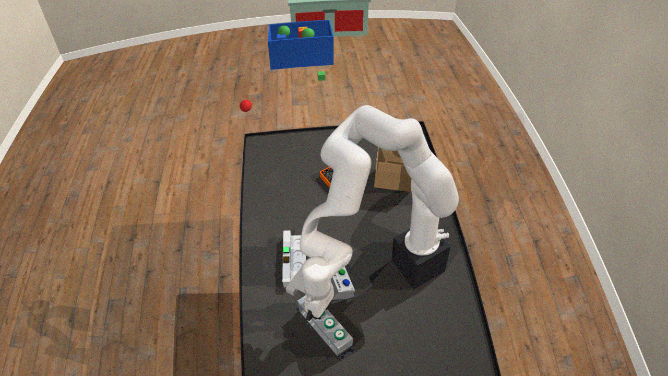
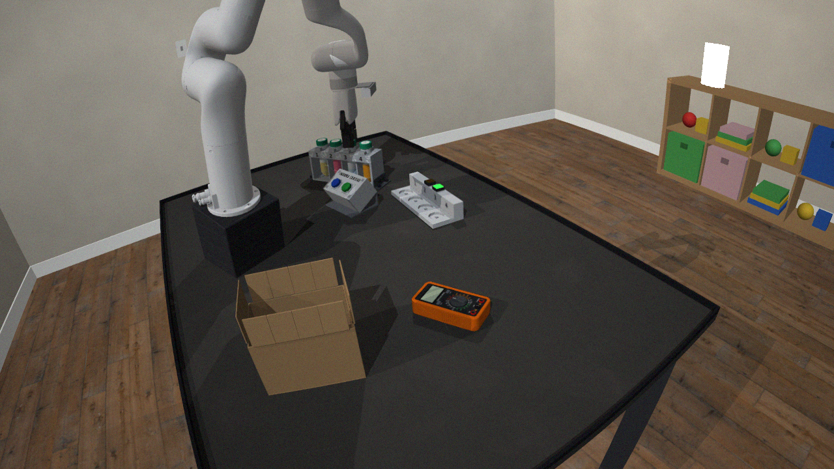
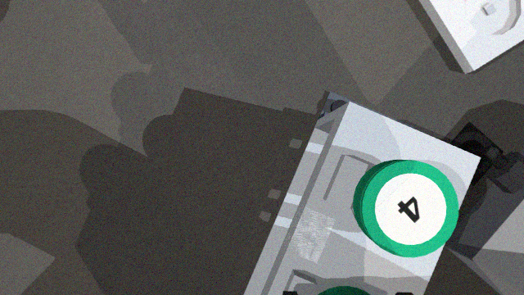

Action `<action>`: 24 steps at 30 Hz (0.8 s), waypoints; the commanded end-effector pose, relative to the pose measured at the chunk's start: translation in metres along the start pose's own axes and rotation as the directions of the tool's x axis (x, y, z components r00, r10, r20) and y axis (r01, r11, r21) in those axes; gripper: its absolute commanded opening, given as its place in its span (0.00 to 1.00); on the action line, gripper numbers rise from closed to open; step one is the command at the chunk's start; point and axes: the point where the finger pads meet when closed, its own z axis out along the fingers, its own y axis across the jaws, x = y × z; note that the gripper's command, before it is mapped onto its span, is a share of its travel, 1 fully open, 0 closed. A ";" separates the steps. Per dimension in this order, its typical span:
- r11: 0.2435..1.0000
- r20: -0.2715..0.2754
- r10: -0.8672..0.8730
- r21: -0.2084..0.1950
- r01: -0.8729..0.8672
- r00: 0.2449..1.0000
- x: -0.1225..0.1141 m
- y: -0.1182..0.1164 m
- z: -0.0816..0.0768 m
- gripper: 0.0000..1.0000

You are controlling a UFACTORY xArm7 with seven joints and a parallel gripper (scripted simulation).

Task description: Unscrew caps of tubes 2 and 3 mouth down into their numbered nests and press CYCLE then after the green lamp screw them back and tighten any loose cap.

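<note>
The cap of tube 3 sits on its tube in the decapping station, third in a row of four green-rimmed caps at the far side of the dark surface. The gripper comes straight down on it, its dark fingers not yet closed around the cap's sides. The wrist view shows only a sliver of that green cap at the bottom edge, with the cap of tube 4 just beside it, seated and marked with its number.

The cap looks like a small, rigid, lightweight plastic disc with a smooth rim, so it is likely slippery; the sensible hold is across its sides, squarely from above, firm enough to turn without skidding.

In front of the station stands the key housing with the blue CYCLE key and green READY key. To its right lies the white cap tray, its nests seemingly without caps and its green lamp lit. This suggests the recapping step is in hand. Nearer the viewer are a cardboard box and an orange multimeter.
</note>
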 end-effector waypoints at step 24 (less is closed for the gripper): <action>0.878 0.001 0.479 0.004 -0.479 0.878 0.001 -0.002 -0.001 0.00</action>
